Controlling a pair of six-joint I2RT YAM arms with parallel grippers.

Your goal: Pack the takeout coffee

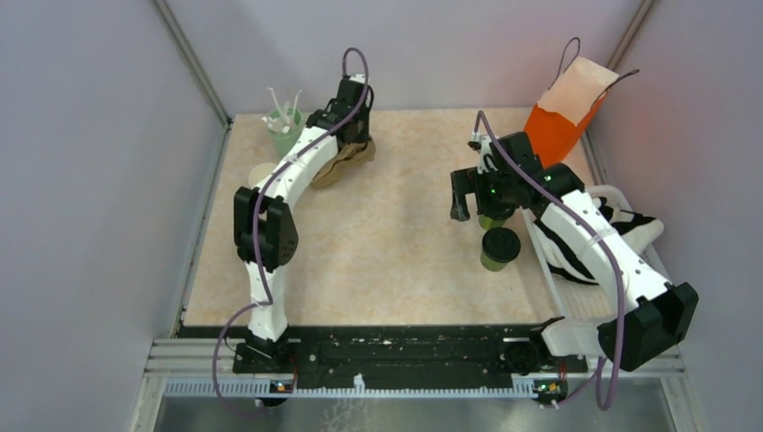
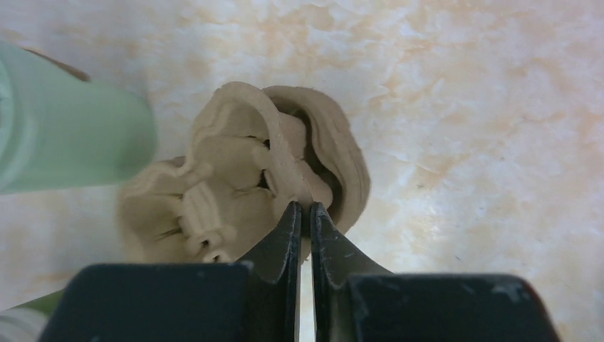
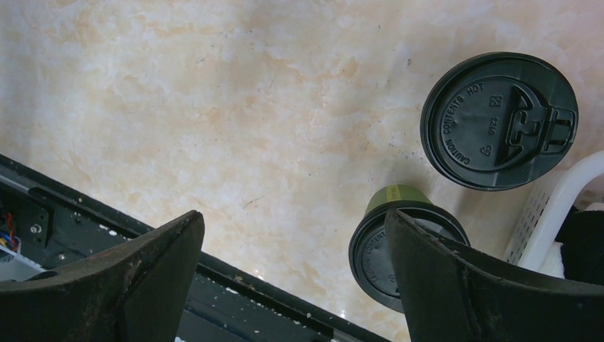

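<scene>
Left fingers (image 2: 285, 239) are squeezed almost together, pinching a thin wall of the cardboard cup tray (image 2: 228, 178). The tray is at the far left of the desk (image 2: 463, 107), near a pale green cup (image 2: 64, 142) with white sticks in it. Can't really tell if the tray is flat on the desk or tipped up a bit.

Right fingers (image 3: 142, 278) are spread wide with nothing between them, hanging over bare desk. The coffee is two little olive-green cups with black lids, both upright on the right side of the desk. The first coffee cup (image 3: 374, 256) is partly hidden behind one right finger. The second coffee cup (image 3: 498, 121) stands just beside the first one, apart from both fingers. Both are next to a white basket (image 3: 563, 199) with something black and white in it. An orange bag (image 1: 558, 126) stands in the far right corner.
</scene>
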